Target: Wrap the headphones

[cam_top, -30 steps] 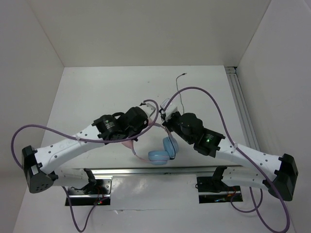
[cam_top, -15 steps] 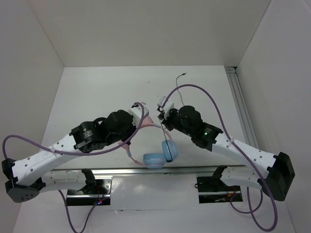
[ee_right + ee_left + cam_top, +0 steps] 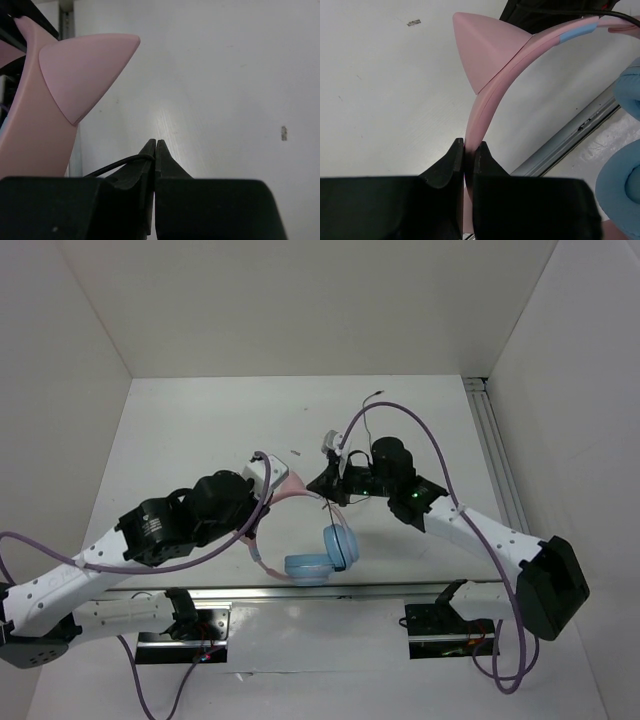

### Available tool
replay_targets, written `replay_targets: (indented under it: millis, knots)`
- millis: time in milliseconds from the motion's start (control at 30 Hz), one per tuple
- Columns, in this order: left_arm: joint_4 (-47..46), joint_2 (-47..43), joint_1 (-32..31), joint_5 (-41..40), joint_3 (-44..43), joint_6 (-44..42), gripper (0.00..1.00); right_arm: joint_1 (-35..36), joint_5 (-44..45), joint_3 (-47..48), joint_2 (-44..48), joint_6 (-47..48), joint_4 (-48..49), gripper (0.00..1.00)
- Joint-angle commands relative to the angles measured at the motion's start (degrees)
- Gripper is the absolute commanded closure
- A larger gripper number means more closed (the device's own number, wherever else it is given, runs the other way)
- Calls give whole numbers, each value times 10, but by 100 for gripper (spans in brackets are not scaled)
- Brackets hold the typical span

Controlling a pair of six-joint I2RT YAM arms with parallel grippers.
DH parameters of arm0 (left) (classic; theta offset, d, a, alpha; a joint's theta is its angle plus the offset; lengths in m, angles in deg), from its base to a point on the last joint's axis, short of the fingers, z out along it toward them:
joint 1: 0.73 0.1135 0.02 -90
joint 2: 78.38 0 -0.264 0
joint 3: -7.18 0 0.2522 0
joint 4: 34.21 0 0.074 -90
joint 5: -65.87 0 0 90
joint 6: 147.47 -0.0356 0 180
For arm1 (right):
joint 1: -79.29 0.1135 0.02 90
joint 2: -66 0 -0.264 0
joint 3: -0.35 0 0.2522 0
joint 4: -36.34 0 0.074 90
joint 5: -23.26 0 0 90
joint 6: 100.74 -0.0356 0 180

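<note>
Light-looking pink cat-eared plastic headphones with pale blue round ear cups (image 3: 325,555) hang between the arms near the white table (image 3: 200,430) edge. The left claw (image 3: 468,147) pinches the stiff-looking headband (image 3: 490,95), a sound hold. The right claw (image 3: 155,145) pinches the thin black cable (image 3: 117,162), probably limp and slippery.

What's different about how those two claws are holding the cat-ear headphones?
The left gripper pinches the pink headband, while the right gripper pinches the thin black cable. The left gripper reaches in from the left, the right gripper from the right. Both are shut on parts of the same headphones.
</note>
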Motion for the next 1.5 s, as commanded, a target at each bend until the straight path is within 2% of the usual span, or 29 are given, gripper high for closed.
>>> replay_targets:
  millis: [0,67,200,233,333,500,667,800,933,1033,1067,1167,1267,1300,1367,1467]
  knots:
    - [-71,-29,-17,47,-23,-1,100,-12,-63,-11,-53,-48,134,98]
    - [-77,-29,-17,41,-28,-1,100,-12,-92,-16,-88,-64,171,98]
    - [-77,-29,-17,36,-41,9,100,-12,-130,-22,-150,-124,321,60]
    - [-77,-29,-17,36,-47,17,100,-12,-138,-22,-164,-147,343,55]
    - [-68,-12,-17,29,-75,39,100,-12,-163,-13,-225,-181,403,53]
    - [-49,8,-17,-4,-113,69,100,-17,-148,-2,-313,-205,465,51]
    - [-43,19,-17,-22,-140,89,100,-51,-158,0,-380,-257,553,51]
    - [-38,24,-17,-75,-164,125,100,-64,-169,0,-430,-278,590,51]
    - [-54,19,-17,-151,-175,158,100,-69,-169,0,-496,-315,656,60]
    - [-75,13,-17,-188,-175,184,100,-69,-163,-22,-529,-364,716,91]
    - [-82,13,-17,-188,-175,184,100,-69,-154,-28,-535,-392,764,98]
    - [-90,21,-17,-223,-175,208,100,-69,-131,-56,-541,-429,839,100]
    - [-64,39,-11,-297,-189,258,100,-69,-101,-91,-515,-429,845,100]
    - [-49,55,-5,-314,-195,295,100,-69,-91,-102,-501,-418,822,100]
    - [-41,70,32,-329,-201,314,100,-55,-65,-133,-458,-411,800,100]
    - [-33,103,100,-304,-201,351,100,-25,-6,-165,-383,-403,701,100]
